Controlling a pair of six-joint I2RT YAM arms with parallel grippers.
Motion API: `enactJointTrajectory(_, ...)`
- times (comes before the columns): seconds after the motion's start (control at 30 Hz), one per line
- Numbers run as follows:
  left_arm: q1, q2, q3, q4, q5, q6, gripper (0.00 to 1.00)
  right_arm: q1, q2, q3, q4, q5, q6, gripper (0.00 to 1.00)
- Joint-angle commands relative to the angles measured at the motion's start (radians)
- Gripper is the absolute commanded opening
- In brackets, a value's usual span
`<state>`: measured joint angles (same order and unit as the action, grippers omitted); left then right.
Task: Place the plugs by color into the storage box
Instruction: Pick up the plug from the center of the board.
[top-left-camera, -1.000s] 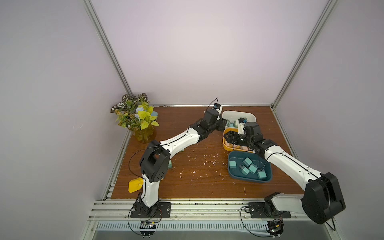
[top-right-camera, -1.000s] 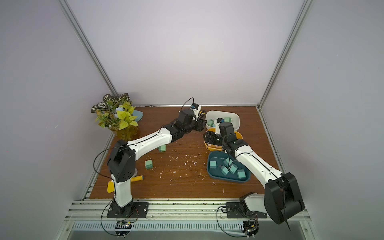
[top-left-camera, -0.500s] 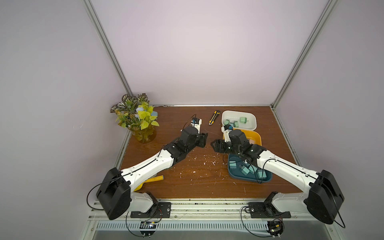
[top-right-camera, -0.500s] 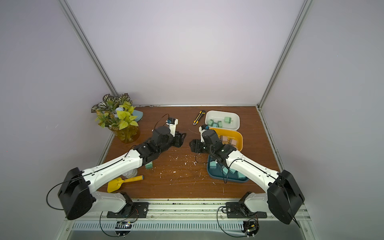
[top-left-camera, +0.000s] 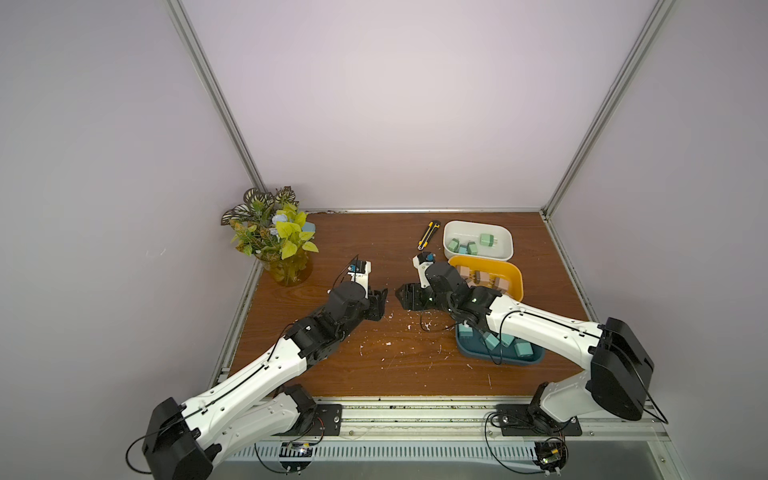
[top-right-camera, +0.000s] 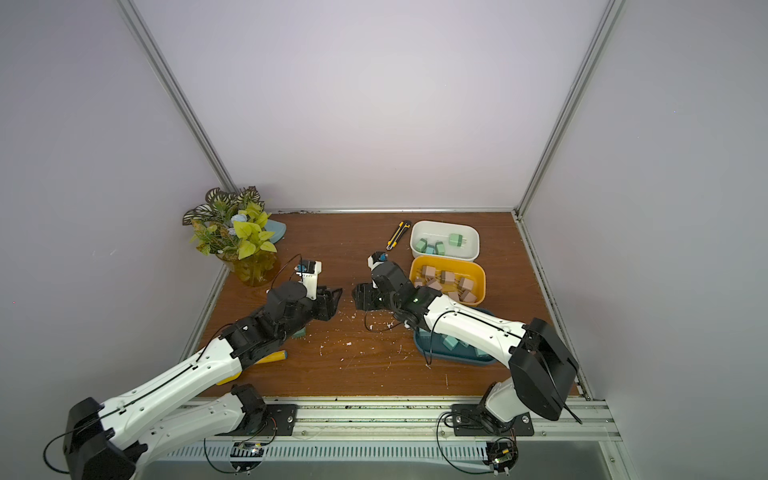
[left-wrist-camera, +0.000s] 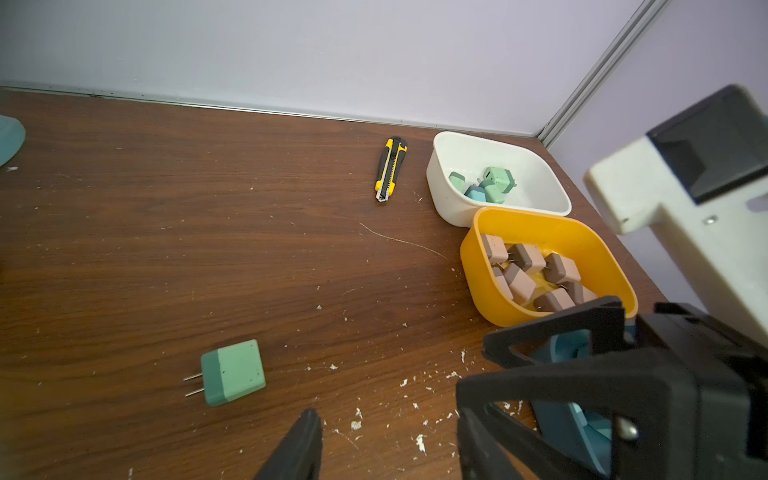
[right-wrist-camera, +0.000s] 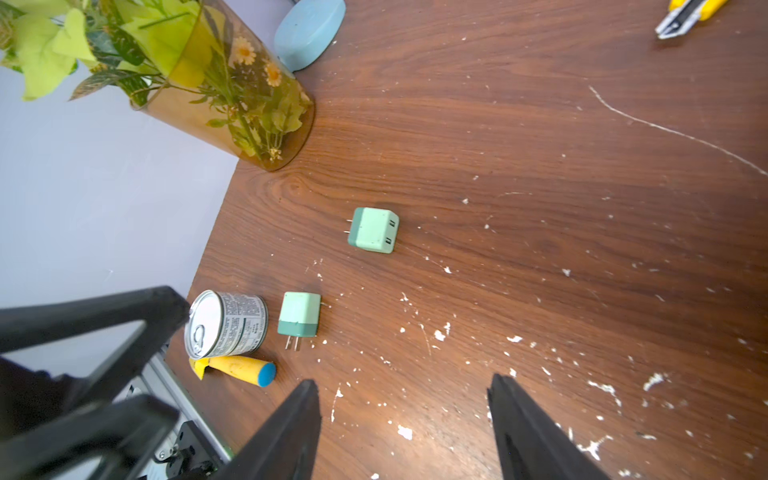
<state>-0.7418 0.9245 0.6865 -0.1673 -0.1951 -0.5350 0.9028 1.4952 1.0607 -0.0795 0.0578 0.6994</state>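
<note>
1. Over the middle of the bench (top-left-camera: 374, 249), the left hand (top-left-camera: 381, 301) and right hand (top-left-camera: 400, 297) faced each other, fingertips near but apart.
2. The right hand's fingers (right-wrist-camera: 291, 436) were spread, grasping nothing. In the right wrist view the left hand's fingers (right-wrist-camera: 104, 309) also stood apart, released and empty.
3. Near the left edge, a mint green plug (right-wrist-camera: 374, 236) lay toward the vase (right-wrist-camera: 232, 112). Another mint green plug (right-wrist-camera: 299, 320) lay just beside a tin can (right-wrist-camera: 226, 324).
4. Along the right edge, the white bin (left-wrist-camera: 440, 195) held mint green plugs (left-wrist-camera: 498, 178) and one teal-blue plug (left-wrist-camera: 476, 193). The yellow bin (left-wrist-camera: 478, 282) held pink plugs (left-wrist-camera: 519, 284). The teal bin (top-left-camera: 471, 352), partly under the right arm, held teal-blue plugs (top-left-camera: 523, 348).
5. A utility knife (top-left-camera: 428, 235) lay beside the white bin.
</note>
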Motion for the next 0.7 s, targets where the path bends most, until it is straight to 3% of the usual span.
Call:
enactJointTrajectory(0.0,-0.010,-0.047,-0.037,-0.105,-0.017,-0.031,0.55,0.013,0.014,0.040,-0.012,0.029,-0.001,0.70)
enactJointTrajectory(0.3,-0.007,-0.163,-0.169,-0.113,-0.029,-0.135,0.55,0.031,0.129,0.128,-0.033,0.018,-0.031,0.71)
enactJointTrajectory(0.5,-0.003,-0.197,-0.205,-0.122,-0.100,-0.154,0.56,0.036,0.232,0.230,-0.041,-0.010,-0.074,0.71)
enactJointTrajectory(0.67,0.067,-0.241,-0.230,-0.110,-0.120,-0.152,0.56,0.042,0.330,0.336,-0.079,-0.019,-0.117,0.71)
